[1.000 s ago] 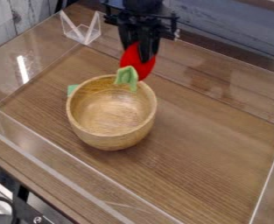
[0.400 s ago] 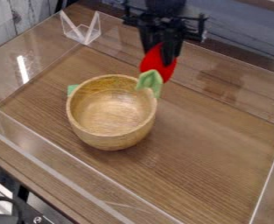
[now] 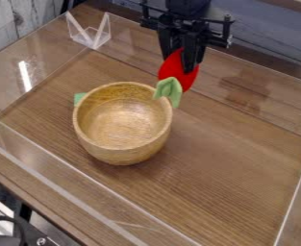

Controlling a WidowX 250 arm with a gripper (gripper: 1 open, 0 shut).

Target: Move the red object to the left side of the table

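Hanging straight down from the top of the view, the black tool (image 3: 181, 65) has its two fingers closed narrowly on the toy strawberry (image 3: 173, 69), which it holds clear of the counter (image 3: 230, 163). The strawberry's bright red body sits between the fingers, tilted, and its green leaves point down and toward the camera, ending just above and beside the far right rim of the wooden bowl (image 3: 122, 122); whether the leaves touch the rim cannot be told from this angle. The bowl is round, light in colour, upright and stands near the middle of the brown wood-grain counter. Its inside looks bare. A small green piece (image 3: 81, 98) peeks out at the bowl's left rim, partly hidden behind it, so it is unclear whether it rests against the bowl or only lies next to it. Low clear acrylic walls (image 3: 14, 144) edge the counter on all sides, and a clear angled acrylic stand (image 3: 88, 31) sits at the far left corner, well apart from the bowl and the tool. The strawberry is right of the counter's middle, toward the far side, with the bowl between it and the left wall.
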